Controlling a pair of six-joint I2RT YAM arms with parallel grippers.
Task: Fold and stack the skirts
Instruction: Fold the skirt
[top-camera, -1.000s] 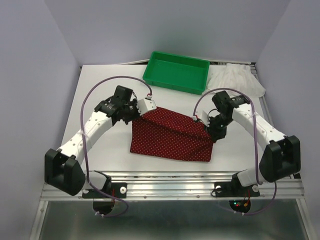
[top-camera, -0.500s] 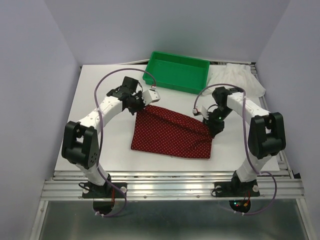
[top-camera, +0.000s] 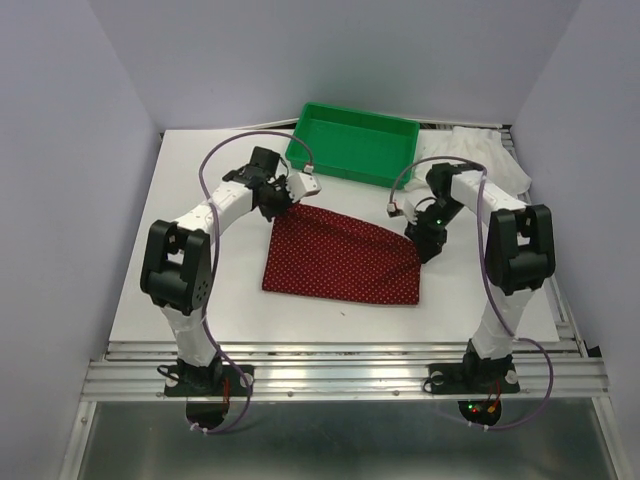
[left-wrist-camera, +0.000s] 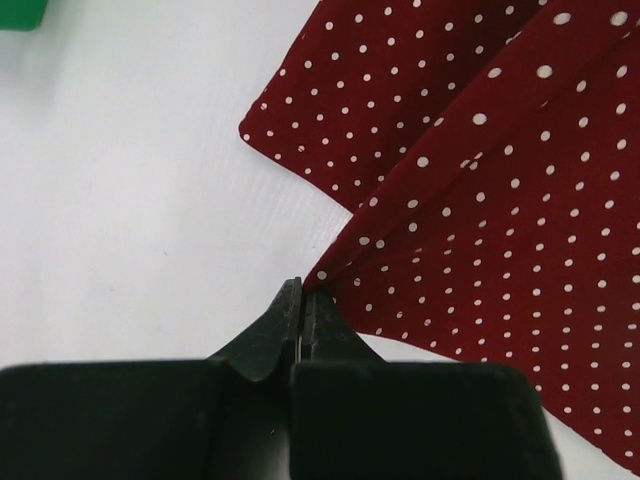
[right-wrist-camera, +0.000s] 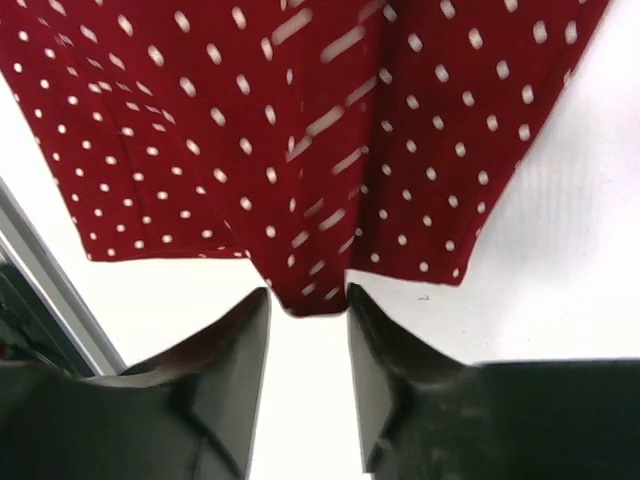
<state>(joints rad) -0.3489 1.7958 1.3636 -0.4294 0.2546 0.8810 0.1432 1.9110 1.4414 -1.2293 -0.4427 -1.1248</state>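
1. Table (top-camera: 200, 280): white, flat, carrying every item below.
2. Dark red skirt (top-camera: 340, 258): white-dotted cloth, lying spread at mid-table between the two arms (two layers show at its far left corner in the left wrist view).
3. Green tray (top-camera: 345, 170): plastic, at the far edge, just behind the red skirt and apart from it.
4. White skirt (top-camera: 480, 150): ruffled, lying loose at the far right corner, beside the tray.
5. Left gripper (left-wrist-camera: 302, 290): jaws pressed together, pinching the red skirt's far left corner, cloth gathered to the tips.
6. Right gripper (right-wrist-camera: 308, 295): jaws apart, the skirt's right edge hanging between the tips (cloth blurred).
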